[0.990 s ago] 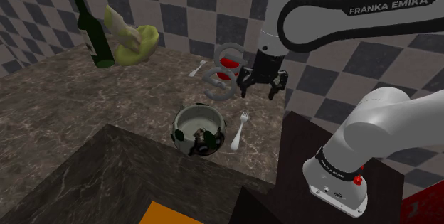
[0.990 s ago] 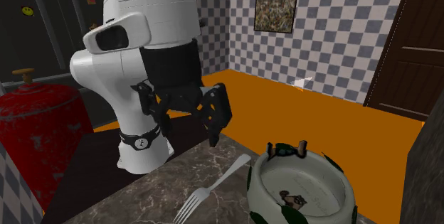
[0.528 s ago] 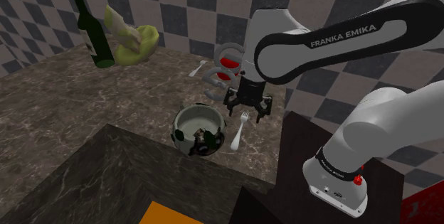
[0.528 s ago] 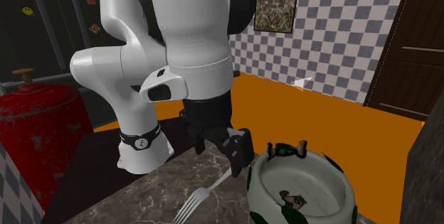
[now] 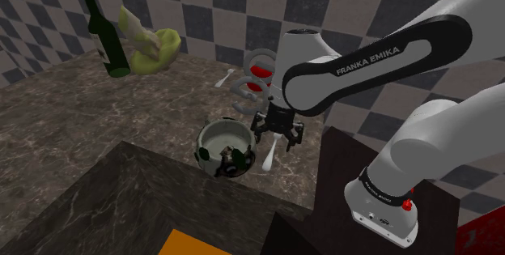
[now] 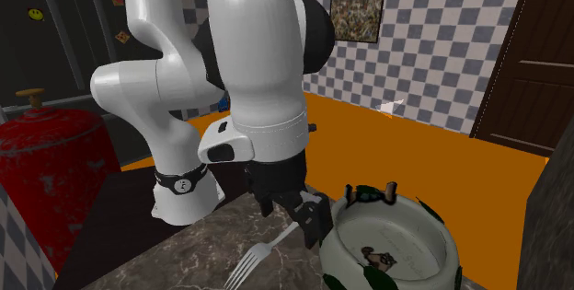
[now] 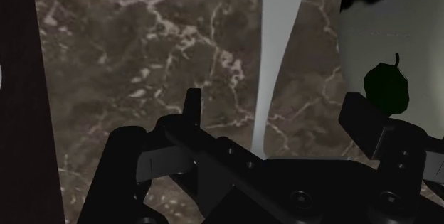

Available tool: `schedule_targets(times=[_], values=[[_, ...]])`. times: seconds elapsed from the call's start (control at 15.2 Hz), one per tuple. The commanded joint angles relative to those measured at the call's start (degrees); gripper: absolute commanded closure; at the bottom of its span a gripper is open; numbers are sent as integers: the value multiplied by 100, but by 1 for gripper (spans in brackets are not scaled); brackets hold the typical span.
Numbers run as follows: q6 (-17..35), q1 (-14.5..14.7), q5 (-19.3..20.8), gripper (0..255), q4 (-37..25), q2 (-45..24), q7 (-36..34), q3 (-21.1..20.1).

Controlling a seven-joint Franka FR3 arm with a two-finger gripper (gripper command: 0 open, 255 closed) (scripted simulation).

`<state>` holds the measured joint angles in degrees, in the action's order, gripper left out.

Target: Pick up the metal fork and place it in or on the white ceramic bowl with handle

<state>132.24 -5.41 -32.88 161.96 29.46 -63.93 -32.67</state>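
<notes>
One pincer (image 7: 275,103), fork (image 7: 282,23) between (wrist), seemingly untouched

A dark green bottle (image 5: 106,36) stands at the shoulder view's upper left on the marbled counter (image 5: 97,124), a yellow-green object (image 5: 155,49) just beside it. A grey coil with a red centre (image 5: 245,93) sits near the checkered wall (image 5: 202,6). The second exterior view has a red cylinder (image 6: 46,168) at left, a framed picture (image 6: 355,17) at upper centre, a dark door (image 6: 529,58) at right and an orange floor (image 6: 432,164) between.
</notes>
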Motion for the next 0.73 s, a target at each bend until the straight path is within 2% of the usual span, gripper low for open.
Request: schedule_targets(times=[0.0, 0.4, 0.46, 0.66], values=[[68, 10, -18, 0, 30, -77, 6, -37], [71, 17, -12, 0, 30, -80, 2, -29], [83, 14, -11, 255, 24, -96, -1, -36], [112, -11, 5, 255, -2, -150, 5, -41]])
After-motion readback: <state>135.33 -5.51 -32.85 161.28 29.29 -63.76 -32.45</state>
